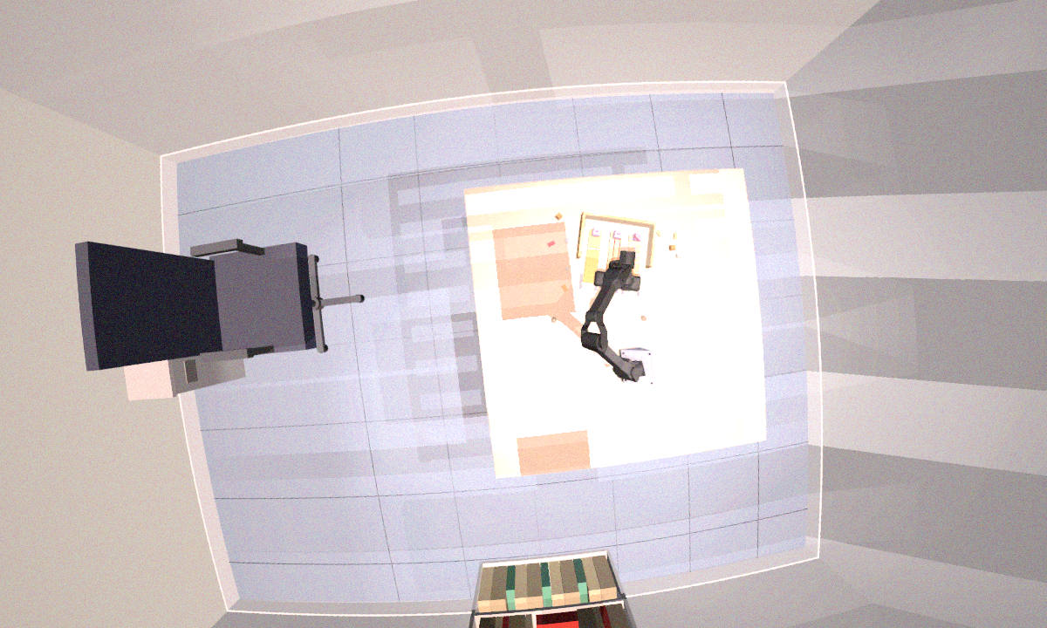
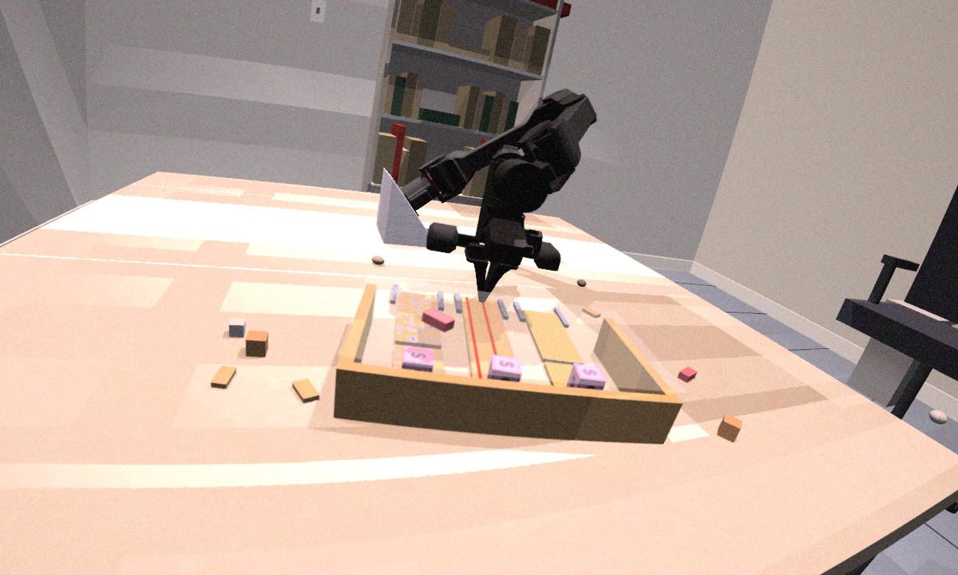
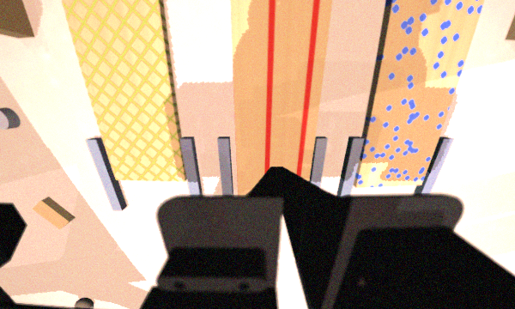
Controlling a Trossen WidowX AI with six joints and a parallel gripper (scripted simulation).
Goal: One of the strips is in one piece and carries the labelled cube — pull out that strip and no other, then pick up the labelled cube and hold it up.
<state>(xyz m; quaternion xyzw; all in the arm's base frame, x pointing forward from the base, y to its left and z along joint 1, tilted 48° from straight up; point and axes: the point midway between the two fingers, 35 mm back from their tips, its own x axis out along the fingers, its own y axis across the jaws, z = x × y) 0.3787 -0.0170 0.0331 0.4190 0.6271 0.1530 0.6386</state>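
My gripper [image 2: 483,297] [image 3: 275,172] is shut and empty, pointing down at the open-side end of the red-lined strip [image 2: 488,330] [image 3: 287,86]. Its tips overlap that end in the wrist view; I cannot tell whether they touch. This strip looks unbroken up to a pink lettered cube [image 2: 504,368] [image 1: 616,234]. The yellow lattice strip [image 2: 550,335] [image 3: 129,86] has a break before its pink cube [image 2: 587,376] [image 1: 596,232]. The blue-dotted strip [image 2: 407,325] [image 3: 396,92] also has a break before its pink cube [image 2: 417,358] [image 1: 636,236].
A wooden tray wall [image 2: 496,410] closes the cube side, with side walls left and right. Grey rails [image 2: 502,308] [image 3: 225,165] flank the strip ends. A red block [image 2: 437,319] shows near the blue-dotted strip; its support is unclear. A brown cube [image 2: 256,343] and small blocks lie outside the tray.
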